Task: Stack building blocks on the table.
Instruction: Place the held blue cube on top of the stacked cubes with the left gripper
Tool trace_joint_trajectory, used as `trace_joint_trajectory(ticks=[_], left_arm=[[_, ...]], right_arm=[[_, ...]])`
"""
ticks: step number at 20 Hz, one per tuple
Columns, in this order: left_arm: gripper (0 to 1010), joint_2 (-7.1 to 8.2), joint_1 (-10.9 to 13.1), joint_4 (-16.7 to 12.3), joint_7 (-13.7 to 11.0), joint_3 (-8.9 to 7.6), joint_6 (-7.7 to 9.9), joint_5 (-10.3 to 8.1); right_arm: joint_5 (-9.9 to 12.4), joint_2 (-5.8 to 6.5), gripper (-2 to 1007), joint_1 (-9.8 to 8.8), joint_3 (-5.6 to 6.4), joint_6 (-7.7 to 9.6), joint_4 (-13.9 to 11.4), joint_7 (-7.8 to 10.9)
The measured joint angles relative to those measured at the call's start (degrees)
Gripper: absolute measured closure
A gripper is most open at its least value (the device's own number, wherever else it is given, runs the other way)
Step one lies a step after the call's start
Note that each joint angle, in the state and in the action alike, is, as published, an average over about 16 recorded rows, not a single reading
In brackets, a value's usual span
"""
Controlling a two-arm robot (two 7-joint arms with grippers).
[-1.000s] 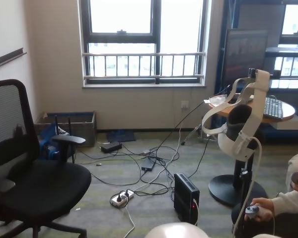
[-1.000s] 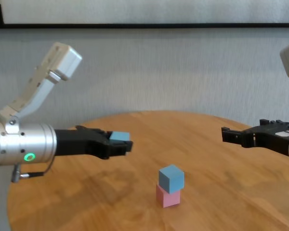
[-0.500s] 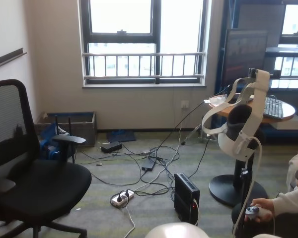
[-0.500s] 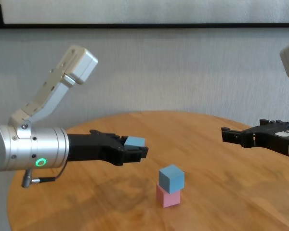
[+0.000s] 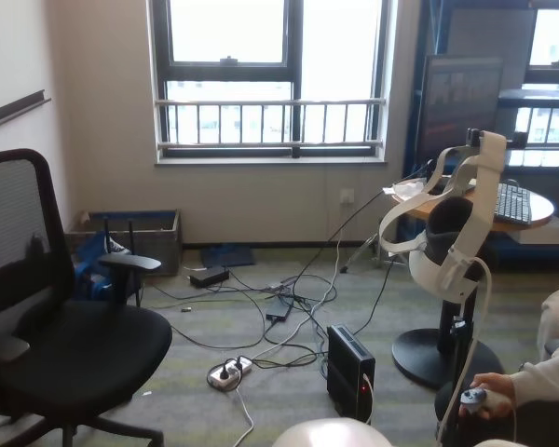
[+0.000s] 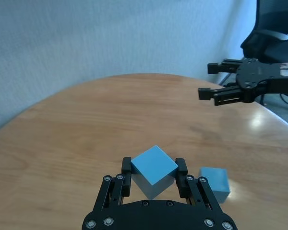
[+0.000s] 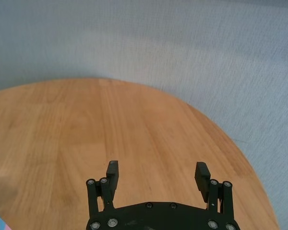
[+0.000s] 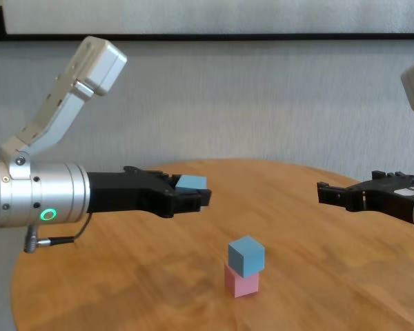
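Observation:
On the round wooden table (image 8: 124,276) a light blue block (image 8: 246,254) sits on a pink block (image 8: 241,283), slightly turned. My left gripper (image 8: 193,195) hovers above the table, up and to the left of this stack, shut on a second light blue block (image 8: 191,183). The left wrist view shows that block (image 6: 154,170) tilted between the fingers, with the stack's top block (image 6: 215,182) below and beyond it. My right gripper (image 8: 321,193) hangs open and holds nothing over the table's right side, well away from the stack; its fingers (image 7: 113,168) stand wide apart.
A grey wall (image 8: 262,103) runs close behind the table's far edge. The head view looks out over the room, not the table: an office chair (image 5: 56,345), floor cables (image 5: 279,317) and a stand (image 5: 447,261).
My left gripper has carried the blue block to the right, toward the stack, and has risen a little in the last half second. The right arm and the stack have stayed still.

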Motion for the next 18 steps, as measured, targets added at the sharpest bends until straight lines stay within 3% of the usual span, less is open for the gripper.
trace_joint_trajectory(ticks=[9,18], left_arm=[[450,-0.62,0.22,-1.11,-1.16,1.98,-0.09,-1.45],[450,-0.68,0.82,-2.73,-0.57,3.61,0.57,-1.99]], right_arm=[[0.00,0.00,0,0.00,0.00,0.00,0.00,0.00],[0.00,0.00,0,0.00,0.00,0.00,0.00,0.00]])
